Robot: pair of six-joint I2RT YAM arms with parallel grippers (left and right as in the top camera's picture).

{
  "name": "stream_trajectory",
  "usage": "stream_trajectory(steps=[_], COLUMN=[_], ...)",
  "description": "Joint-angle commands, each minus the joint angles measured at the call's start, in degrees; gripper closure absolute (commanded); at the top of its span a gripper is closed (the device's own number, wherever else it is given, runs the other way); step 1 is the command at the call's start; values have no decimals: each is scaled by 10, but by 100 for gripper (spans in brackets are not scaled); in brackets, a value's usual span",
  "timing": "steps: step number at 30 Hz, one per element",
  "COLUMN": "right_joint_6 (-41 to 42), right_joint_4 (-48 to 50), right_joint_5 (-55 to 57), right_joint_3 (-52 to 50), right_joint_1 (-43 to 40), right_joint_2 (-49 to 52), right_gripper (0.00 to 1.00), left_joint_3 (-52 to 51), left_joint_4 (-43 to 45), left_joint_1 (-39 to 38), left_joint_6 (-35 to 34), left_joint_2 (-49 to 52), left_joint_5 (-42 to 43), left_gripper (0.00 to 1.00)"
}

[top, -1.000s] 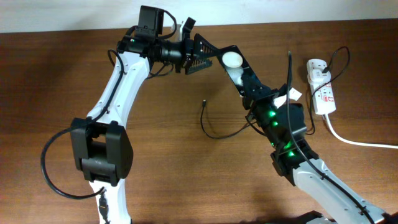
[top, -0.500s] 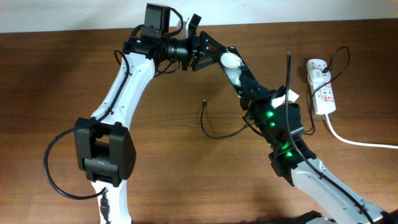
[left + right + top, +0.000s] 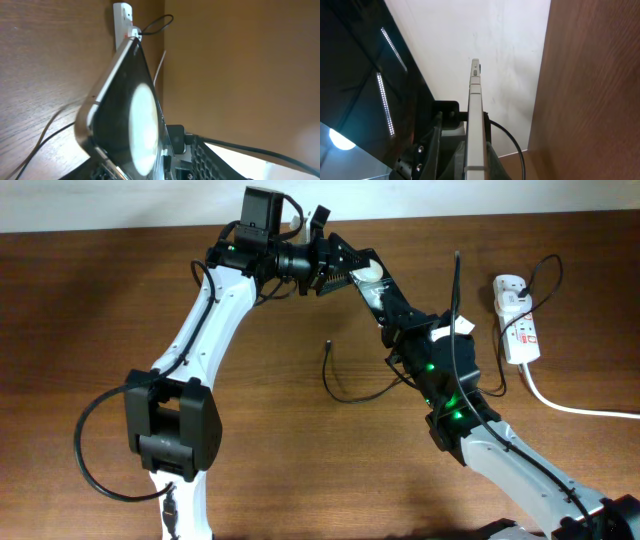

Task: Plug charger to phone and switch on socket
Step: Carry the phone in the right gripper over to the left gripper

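Right claw [image 3: 388, 300] clamped, left claw [image 3: 338, 265] adjacent

Brown wooden table [image 3: 80, 310] right across the frame, grain running left to right. Dead centre, the charger [image 3: 327, 372] lies loose on the wood, small tip pointing up-frame, thin black line curling down and away to the right. Far right, the power strip [image 3: 518, 320] lies flat, lengthwise up the frame, and its white cord [image 3: 575, 407] trails along the wood to the right edge.
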Motion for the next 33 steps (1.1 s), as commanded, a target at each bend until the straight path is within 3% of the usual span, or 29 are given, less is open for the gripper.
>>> stream_trajectory(steps=[1, 8, 21, 33], right_joint_6=[-2, -2, -2, -2], right_joint_4=[10, 10, 10, 10], right_joint_5=[1, 0, -13, -22], right_joint_3=[24, 24, 24, 24], right_joint_1=[4, 4, 4, 4], right_joint_2=[1, 1, 1, 1], right_gripper=[96, 96, 96, 96], left_joint_3=[0, 0, 0, 0], left_joint_4=[3, 3, 29, 33], left_joint_1=[-7, -23, -30, -33], left_joint_6=[-12, -38, -66, -91], left_joint_2=[-19, -19, -19, -19], left_joint_5=[-14, -52, -60, -82], left_gripper=[55, 55, 66, 61])
